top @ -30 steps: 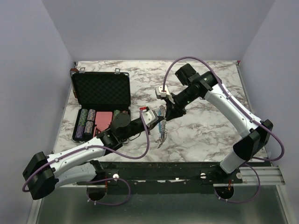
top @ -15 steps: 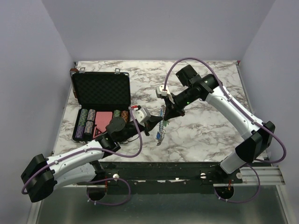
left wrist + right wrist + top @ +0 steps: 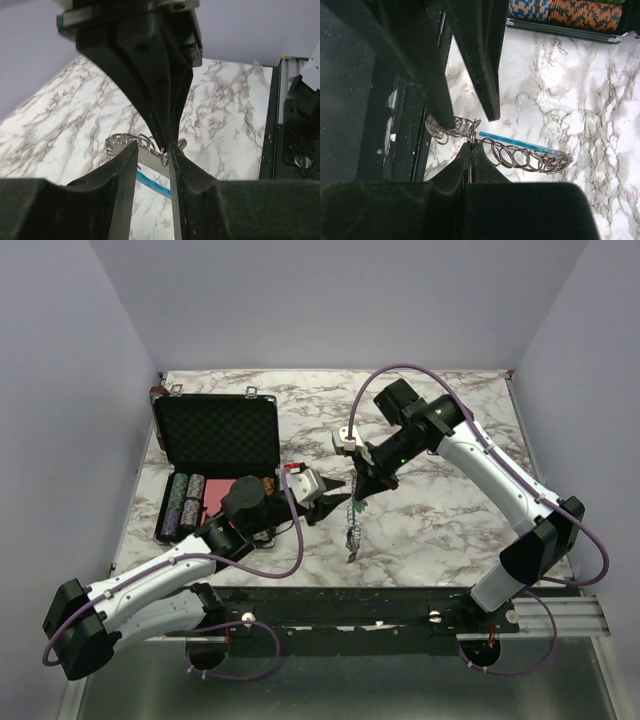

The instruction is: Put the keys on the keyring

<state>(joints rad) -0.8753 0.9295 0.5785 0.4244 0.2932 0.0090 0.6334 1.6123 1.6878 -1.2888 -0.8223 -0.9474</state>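
The keyring [image 3: 351, 525] is a thin metal loop with a blue segment [image 3: 515, 142], strung with several small rings [image 3: 525, 157]. It hangs over the marble table from my right gripper [image 3: 358, 488], which is shut on one ring [image 3: 471, 147]. A bit of red shows at the far end of the rings [image 3: 550, 160]; I cannot make out single keys. My left gripper [image 3: 325, 508] is open just left of the keyring. In the left wrist view its gap [image 3: 152, 150] faces the rings [image 3: 142, 141] and the blue segment [image 3: 152, 182].
An open black foam-lined case [image 3: 215, 435] stands at the back left, with rows of poker chips [image 3: 185, 505] in its tray. The chips also show in the right wrist view [image 3: 570, 12]. A black rail [image 3: 380, 605] runs along the table's near edge.
My left gripper has risen a little and opened beside the keyring. The keyring now hangs straighter and lower from my right gripper.
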